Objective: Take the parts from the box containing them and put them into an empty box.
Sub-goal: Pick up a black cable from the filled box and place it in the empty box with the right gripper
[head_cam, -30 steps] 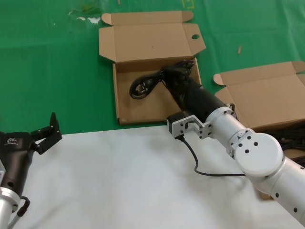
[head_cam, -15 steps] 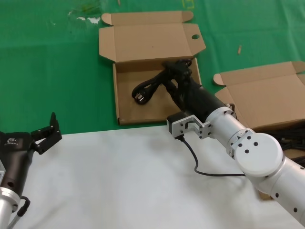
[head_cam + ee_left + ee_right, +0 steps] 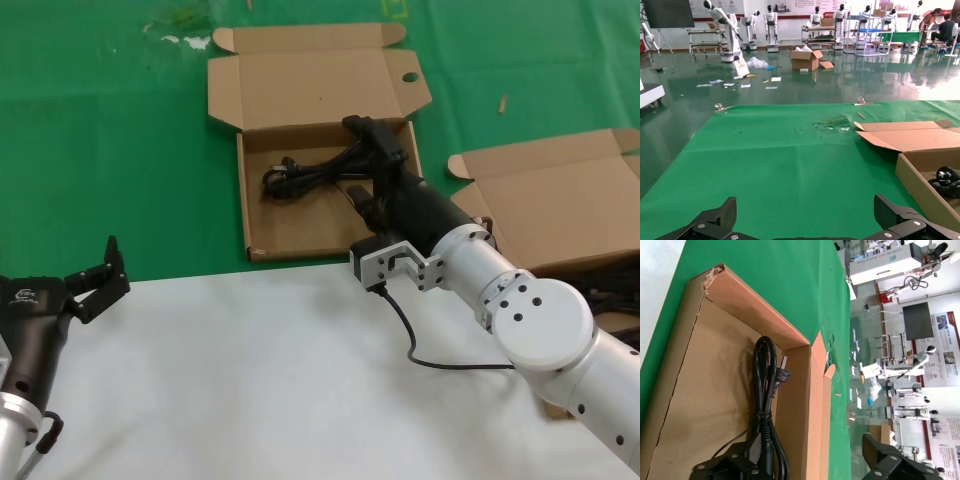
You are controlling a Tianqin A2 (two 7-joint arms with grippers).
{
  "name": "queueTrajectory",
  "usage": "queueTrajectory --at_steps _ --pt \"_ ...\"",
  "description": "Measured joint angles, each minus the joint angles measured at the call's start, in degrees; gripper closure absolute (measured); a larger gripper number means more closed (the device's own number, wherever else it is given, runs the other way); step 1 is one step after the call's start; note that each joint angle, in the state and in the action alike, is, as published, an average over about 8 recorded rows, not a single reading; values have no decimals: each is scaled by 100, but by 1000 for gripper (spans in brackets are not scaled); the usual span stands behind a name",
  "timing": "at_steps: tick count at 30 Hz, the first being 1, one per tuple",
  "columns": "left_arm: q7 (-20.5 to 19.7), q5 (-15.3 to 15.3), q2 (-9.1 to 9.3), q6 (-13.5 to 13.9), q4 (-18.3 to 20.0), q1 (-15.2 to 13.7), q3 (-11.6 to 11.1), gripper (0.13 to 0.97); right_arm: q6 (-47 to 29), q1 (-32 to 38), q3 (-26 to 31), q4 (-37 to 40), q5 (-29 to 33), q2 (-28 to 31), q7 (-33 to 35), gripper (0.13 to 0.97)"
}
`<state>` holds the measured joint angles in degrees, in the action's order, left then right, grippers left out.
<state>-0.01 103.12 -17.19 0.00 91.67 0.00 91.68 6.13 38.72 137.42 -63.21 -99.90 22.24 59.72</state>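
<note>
A black power cord [image 3: 300, 172] lies looped on the floor of the round-holed cardboard box [image 3: 300, 228], its plug end toward the box's left wall. My right gripper [image 3: 378, 140] hovers over that box's right side, open, with the cord's near end beside one finger. The right wrist view shows the cord [image 3: 766, 385] along the box wall [image 3: 795, 385], and the gripper [image 3: 805, 460] spread wide. The plain-lidded box [image 3: 560, 200] stands at the right, with black cords [image 3: 612, 283] showing at its front. My left gripper [image 3: 95, 280] waits open at the near left over the green mat [image 3: 807, 220].
The holed box's lid [image 3: 318, 85] lies folded back on the green mat [image 3: 100, 130]. A white sheet [image 3: 250, 380] covers the near table. The right arm's cable [image 3: 410, 335] trails over it. The left wrist view catches the holed box [image 3: 920, 170] at its side.
The right gripper held the cord raised over the holed box. Its fingers have opened, and the cord has dropped and spread leftward onto the box floor. The left arm stayed still.
</note>
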Motion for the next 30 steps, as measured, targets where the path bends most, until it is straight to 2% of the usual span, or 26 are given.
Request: queueTrajectory --at_steps 12,16,24,30 --pt "0 0 0 0 0 0 0 132 0 0 0 0 0 0 0 249" --pt "0 0 0 0 0 0 0 132 0 0 0 0 0 0 0 249" --pt "0 0 0 0 0 0 0 132 0 0 0 0 0 0 0 156" --pt "0 0 0 0 0 0 0 132 0 0 0 0 0 0 0 139"
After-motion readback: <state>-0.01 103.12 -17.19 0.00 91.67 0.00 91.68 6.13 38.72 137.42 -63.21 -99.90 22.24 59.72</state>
